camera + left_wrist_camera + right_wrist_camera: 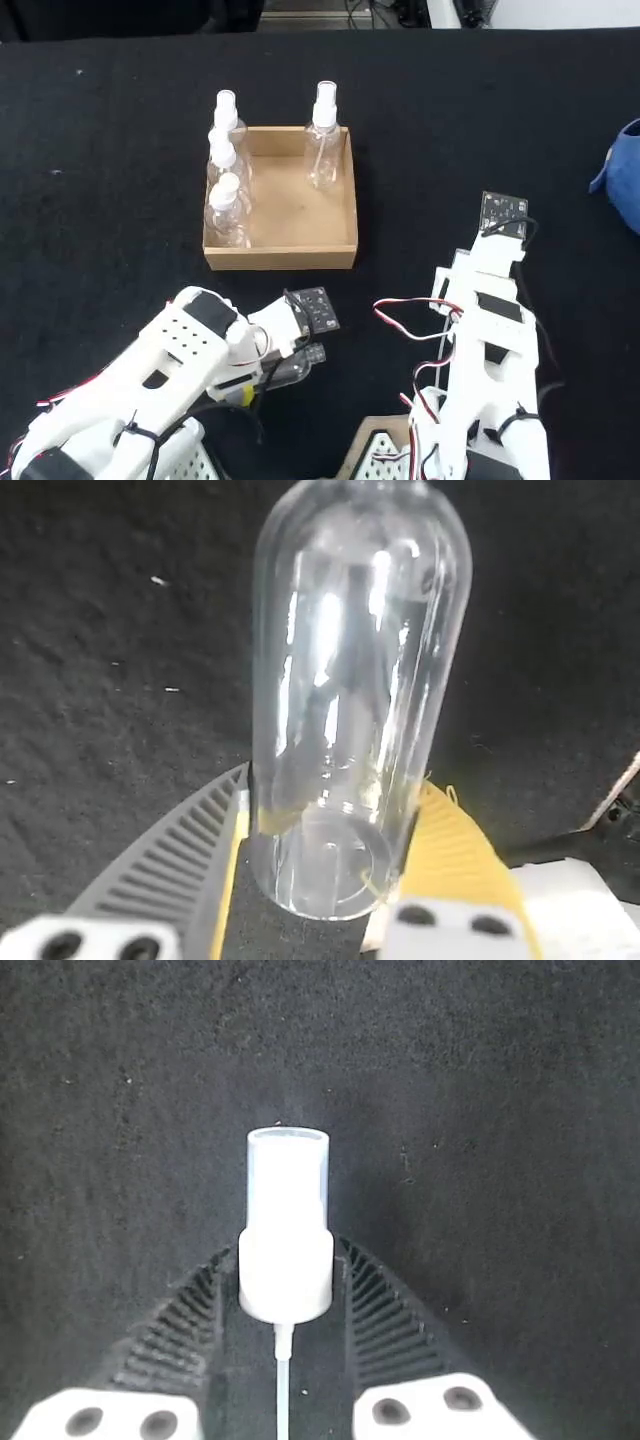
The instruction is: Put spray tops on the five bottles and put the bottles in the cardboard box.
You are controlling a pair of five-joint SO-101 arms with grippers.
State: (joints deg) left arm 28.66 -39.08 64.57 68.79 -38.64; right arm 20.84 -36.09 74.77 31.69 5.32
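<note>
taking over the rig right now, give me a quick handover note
Grippers: left gripper shut on the uncapped bottle, on the arms' side of the cardboard box. The right gripper is shut on a spray top, its tube pointing back toward the wrist.
Done: four capped bottles stand in the box, three along one side and one in the far opposite corner.
Left: fit the spray top on the uncapped bottle, then put it in the box.
</note>
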